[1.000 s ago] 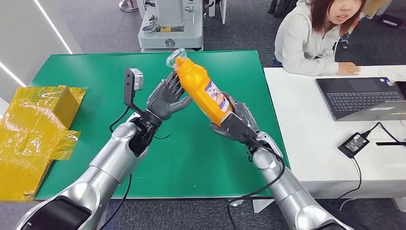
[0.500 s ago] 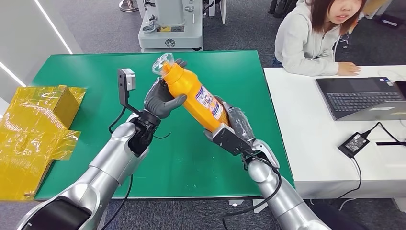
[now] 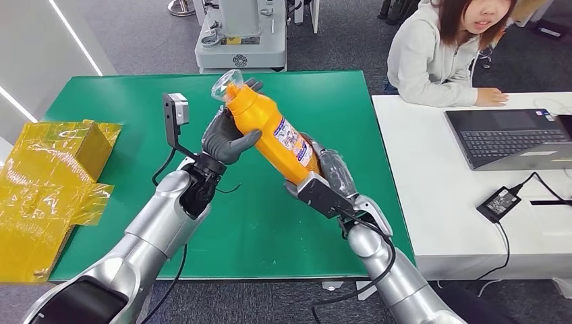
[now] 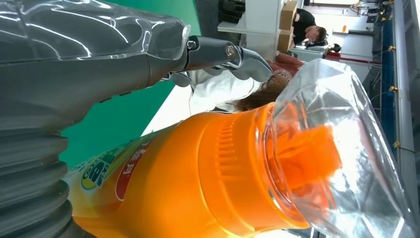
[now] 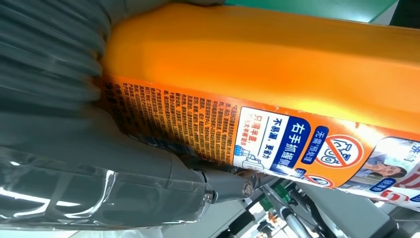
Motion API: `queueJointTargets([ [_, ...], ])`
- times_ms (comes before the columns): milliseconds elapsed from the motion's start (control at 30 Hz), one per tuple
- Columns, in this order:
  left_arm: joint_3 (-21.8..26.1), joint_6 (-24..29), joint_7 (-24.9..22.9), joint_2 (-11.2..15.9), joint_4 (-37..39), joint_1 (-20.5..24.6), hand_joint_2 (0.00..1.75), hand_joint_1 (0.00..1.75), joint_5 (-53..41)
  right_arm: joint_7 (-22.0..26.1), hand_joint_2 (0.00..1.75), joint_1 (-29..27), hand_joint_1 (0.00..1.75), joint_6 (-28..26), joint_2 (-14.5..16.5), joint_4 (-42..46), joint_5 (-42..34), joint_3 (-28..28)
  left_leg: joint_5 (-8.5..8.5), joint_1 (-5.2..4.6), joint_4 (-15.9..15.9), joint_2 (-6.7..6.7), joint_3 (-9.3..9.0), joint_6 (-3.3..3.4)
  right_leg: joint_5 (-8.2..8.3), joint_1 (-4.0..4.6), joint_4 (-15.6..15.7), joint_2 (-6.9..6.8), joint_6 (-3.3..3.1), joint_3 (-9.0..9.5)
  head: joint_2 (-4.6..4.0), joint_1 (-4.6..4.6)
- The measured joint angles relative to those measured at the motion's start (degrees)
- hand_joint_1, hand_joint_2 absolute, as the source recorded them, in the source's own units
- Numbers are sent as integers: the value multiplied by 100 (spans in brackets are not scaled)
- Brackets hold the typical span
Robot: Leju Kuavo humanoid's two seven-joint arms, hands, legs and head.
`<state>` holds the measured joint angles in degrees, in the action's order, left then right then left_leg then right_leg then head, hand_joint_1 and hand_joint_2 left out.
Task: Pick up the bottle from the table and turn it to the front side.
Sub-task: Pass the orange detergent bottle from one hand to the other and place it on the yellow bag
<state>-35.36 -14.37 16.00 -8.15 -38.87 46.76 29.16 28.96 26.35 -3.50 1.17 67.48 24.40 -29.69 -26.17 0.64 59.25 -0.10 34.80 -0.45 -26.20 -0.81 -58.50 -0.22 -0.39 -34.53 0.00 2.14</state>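
An orange bottle (image 3: 270,131) with a clear cap hangs tilted above the green table (image 3: 121,94), cap end up and to the left. My right hand (image 3: 324,179) grips its lower body. My left hand (image 3: 226,138) is open around the neck just under the cap, thumb across the front. The printed label faces up and to the right in the head view. In the left wrist view the bottle (image 4: 198,183) and its clear cap sit beside my left hand (image 4: 74,64). In the right wrist view my right hand (image 5: 99,168) clamps the bottle (image 5: 277,64) along its label.
A person in a grey hoodie (image 3: 432,57) leans on the white desk (image 3: 459,223) to the right, which carries a laptop (image 3: 506,135) and a power adapter (image 3: 498,202). Yellow wrapped packages (image 3: 47,182) lie at the table's left end. A grey machine (image 3: 239,34) stands beyond the far edge.
My right hand carried the bottle a little left. My left hand, which only touched the neck before, now is open around it with the thumb across.
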Motion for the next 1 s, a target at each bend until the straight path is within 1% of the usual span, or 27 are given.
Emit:
queueJointTargets([
  [167, 0, -14, -81, 15, -9, -15, 175, 0, 25, -83, 175, 61, 175, -16, 1, -123, -50, -78, 0, 0, 0, 0, 0, 0, 0, 0, 0, 0, 0, 0, 0, -1],
  [400, 0, -63, -217, 46, -29, -49, 175, 0, 82, -15, 175, 297, 175, -102, 10, -649, -77, -133, 0, 0, 1, 1, 0, 0, 0, 0, 0, 0, 0, 0, 0, -1],
  [600, 2, -437, -545, 101, -24, -56, 175, 0, 560, -10, 175, 532, 175, -126, 56, -938, 78, -132, 0, 0, 0, 1, 0, 0, 0, 0, 0, 1, 0, -2, 0, -1],
  [767, 2, -328, -485, 100, -10, -50, 175, 0, 642, 5, 175, 647, 175, -114, 134, -1080, 91, -123, 0, 0, 0, 1, 0, 0, 0, 0, -1, 1, 0, -2, 1, 0],
  [900, 0, -313, -480, 87, -10, -53, 175, 175, 701, 38, 175, 664, 175, -136, 177, -1122, 89, -90, 0, 0, 1, 1, 0, 0, 0, 0, 0, 1, 0, -2, 0, 0],
  [1000, -7, -280, -412, 41, -10, -59, 175, 175, 709, 89, 175, 662, 175, -161, 201, -1125, 58, -22, 0, 0, 1, 1, 0, 0, 0, 0, 1, 0, 0, -2, 0, 0],
])
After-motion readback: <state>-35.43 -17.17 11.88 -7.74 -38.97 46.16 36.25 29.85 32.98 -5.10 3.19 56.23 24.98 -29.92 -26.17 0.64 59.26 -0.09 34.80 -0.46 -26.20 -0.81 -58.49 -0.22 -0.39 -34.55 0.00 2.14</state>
